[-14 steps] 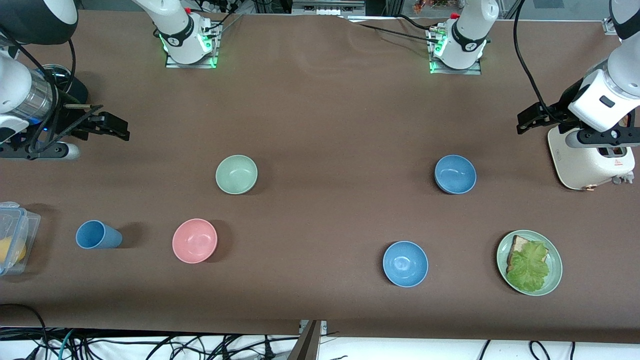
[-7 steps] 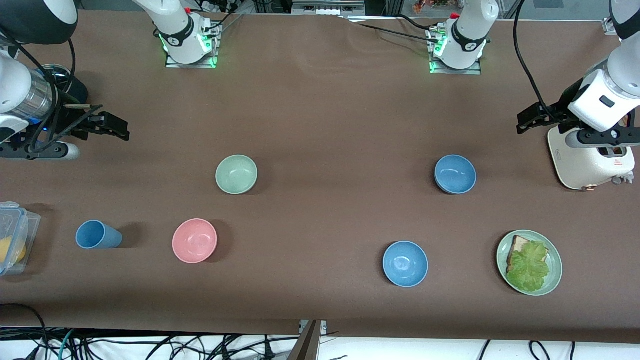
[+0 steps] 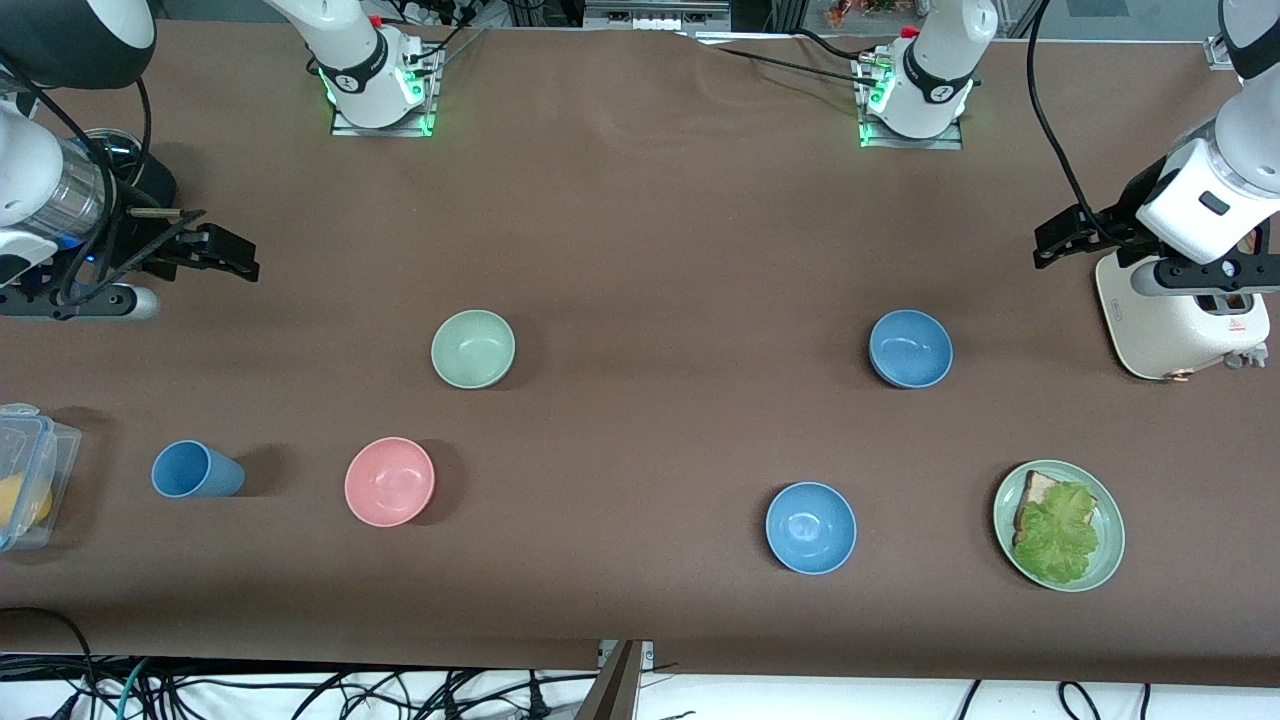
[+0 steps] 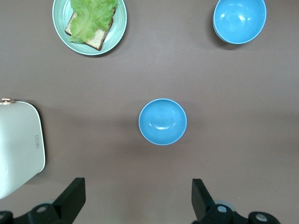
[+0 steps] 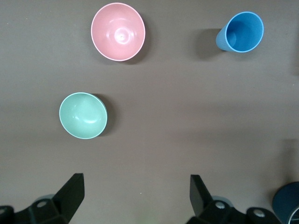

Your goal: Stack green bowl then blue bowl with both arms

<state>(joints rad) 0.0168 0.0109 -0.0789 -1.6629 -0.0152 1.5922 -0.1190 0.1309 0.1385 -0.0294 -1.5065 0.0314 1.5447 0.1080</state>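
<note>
Four small bowls are sitting on the desk [image 3: 640, 230]: one green bowl [image 3: 473, 348], one pink bowl [image 3: 389, 481], one blue bowl [image 3: 910, 348] and one brighter blue bowl [image 3: 810, 527]. One blue cup [image 3: 195, 470], one green plate [image 3: 1059, 526] with bread and lettuce, one white toaster [image 3: 1180, 320] and one clear plastic box [image 3: 28, 475] are also standing there.

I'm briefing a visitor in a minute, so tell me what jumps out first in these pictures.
Coloured bowls scattered on the brown table: the green bowl and pink bowl toward the right arm's end, the blue bowl and a brighter blue bowl toward the left arm's. Both grippers, left and right, wait open above them.
</note>
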